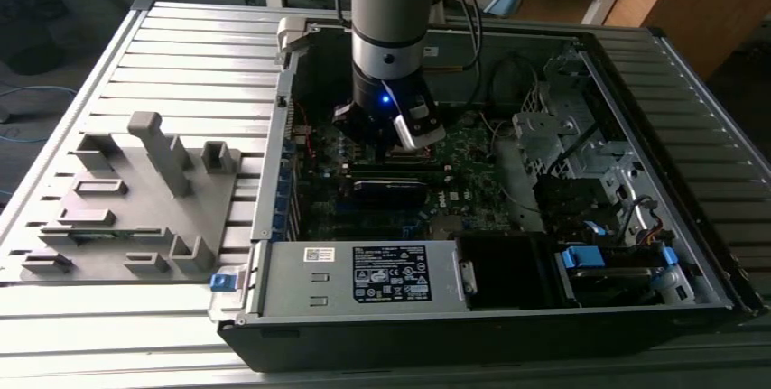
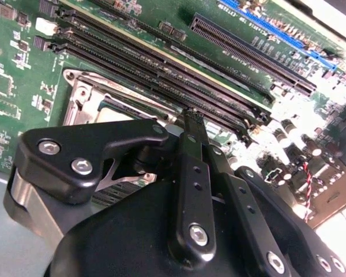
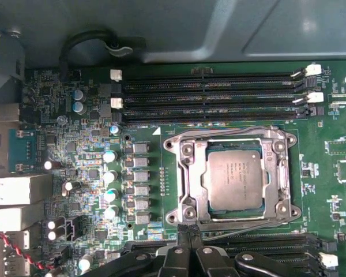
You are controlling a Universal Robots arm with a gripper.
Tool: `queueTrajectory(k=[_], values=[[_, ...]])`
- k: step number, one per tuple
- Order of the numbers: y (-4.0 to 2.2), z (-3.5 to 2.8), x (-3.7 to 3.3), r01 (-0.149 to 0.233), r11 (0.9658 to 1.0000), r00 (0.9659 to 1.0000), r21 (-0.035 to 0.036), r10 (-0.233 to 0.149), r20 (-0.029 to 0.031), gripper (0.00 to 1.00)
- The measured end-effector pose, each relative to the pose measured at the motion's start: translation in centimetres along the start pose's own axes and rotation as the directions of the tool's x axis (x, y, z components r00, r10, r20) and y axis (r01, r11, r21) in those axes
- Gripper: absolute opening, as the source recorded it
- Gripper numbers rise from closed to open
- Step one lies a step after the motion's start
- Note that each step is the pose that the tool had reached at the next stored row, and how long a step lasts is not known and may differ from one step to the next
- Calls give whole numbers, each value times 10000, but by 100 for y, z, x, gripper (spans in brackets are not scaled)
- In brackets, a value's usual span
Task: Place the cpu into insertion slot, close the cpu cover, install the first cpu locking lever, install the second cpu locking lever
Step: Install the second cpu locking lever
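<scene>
Ribbed grey metal counter [image 1: 181,55] carries an open black computer case [image 1: 482,317] with a green motherboard [image 3: 86,144] lying flat inside; a grey plastic parts holder [image 1: 133,199] sits toward the counter's edge at the exterior view's left.

My tool [image 3: 187,231] hangs low over the board, its black fingers [image 2: 190,150] drawn together to a narrow tip with nothing between them that I can see. That tip sits just beside one edge of the insertion slot [image 3: 179,173].

The cpu [image 3: 233,176], a flat square chip with a dull silvery-grey face, lies seated in the slot. The cpu cover [image 3: 277,173], a thin silvery frame with a square window, appears to be down around it. I judge the work to be at the locking levers, though I cannot tell whether either thin wire lever is latched.

The next move calls for a small, exact push close to the frame. Room is tight: long black memory slots [image 3: 213,95] flank the socket on two sides, and a row of small capacitors [image 3: 111,184] stands on the board nearby.
</scene>
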State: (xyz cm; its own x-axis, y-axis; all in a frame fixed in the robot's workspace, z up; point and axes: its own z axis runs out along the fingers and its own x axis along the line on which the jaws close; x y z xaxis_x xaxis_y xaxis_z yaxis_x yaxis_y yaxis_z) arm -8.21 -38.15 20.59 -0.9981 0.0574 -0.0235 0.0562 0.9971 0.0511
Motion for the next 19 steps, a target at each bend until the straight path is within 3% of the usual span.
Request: queueTrajectory(k=[6,7,10,11,13,19], values=[[3,-46,-1,0,10000,10000,-1,0,0,10],[2,-46,-1,0,10000,10000,-37,0,-2,10],[-10,-47,-2,-12,9991,10000,-432,11,-25,10],[-16,-47,-2,-13,9988,10000,-493,12,-29,10],[-24,-47,-3,-14,9986,10000,-525,13,-30,10],[-63,-49,-5,-14,9986,10000,-529,13,-31,10]])
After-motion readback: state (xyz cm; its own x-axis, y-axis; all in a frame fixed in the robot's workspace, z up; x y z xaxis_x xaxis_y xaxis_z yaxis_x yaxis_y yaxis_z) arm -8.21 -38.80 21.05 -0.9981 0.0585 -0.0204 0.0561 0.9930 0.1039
